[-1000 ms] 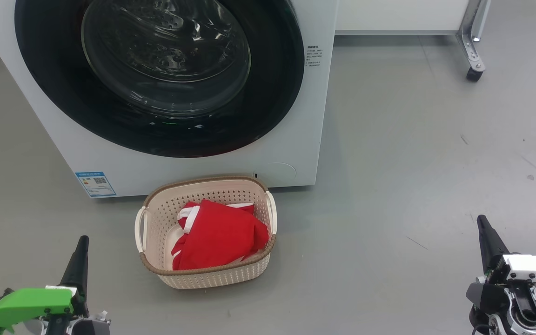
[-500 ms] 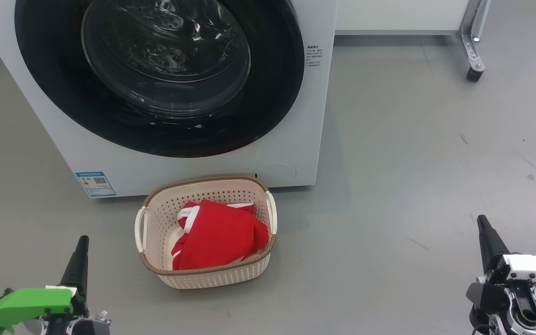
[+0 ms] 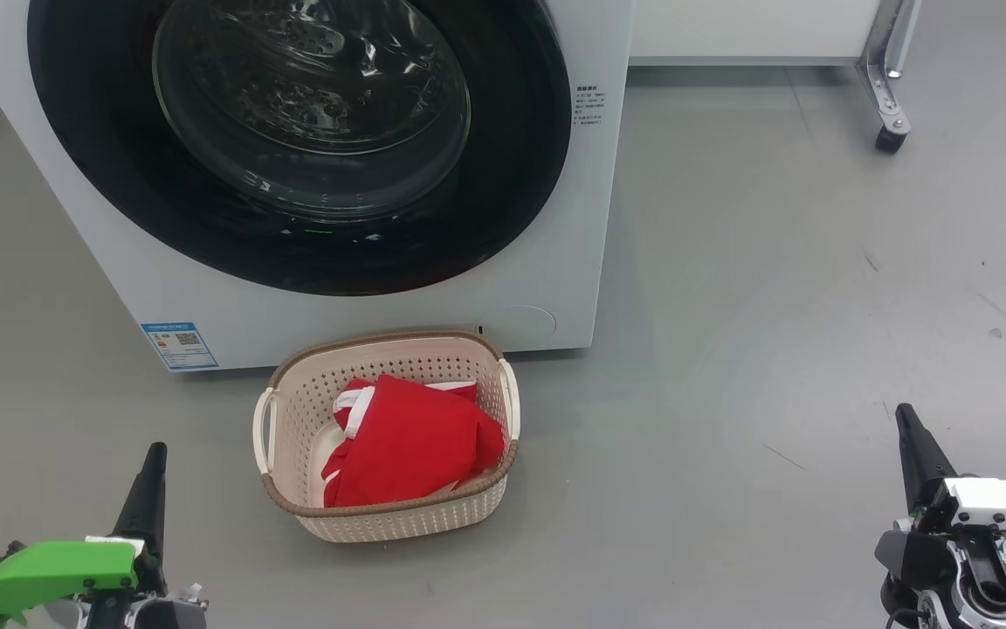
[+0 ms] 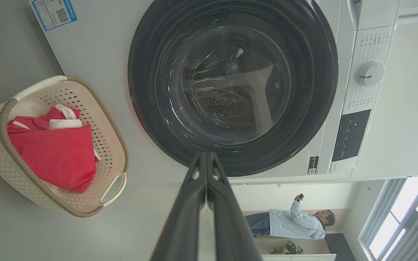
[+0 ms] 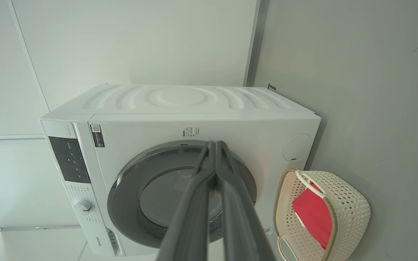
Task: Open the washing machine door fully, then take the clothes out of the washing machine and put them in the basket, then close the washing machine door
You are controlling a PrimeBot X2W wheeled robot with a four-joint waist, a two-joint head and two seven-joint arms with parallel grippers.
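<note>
The white washing machine fills the upper left of the head view, its round black-ringed door shut flush against the front. On the floor just before it stands the cream basket, and red clothes with white trim lie inside. My left gripper rests at the lower left, shut and holding nothing, well left of the basket. My right gripper rests at the lower right, shut and holding nothing, far from the basket. The left wrist view shows door, basket and clothes; the right wrist view shows machine and basket.
Grey floor spreads to the right of the machine. A metal leg with a castor stands at the far right under a white panel. In the left wrist view a person stands in the background beyond the machine.
</note>
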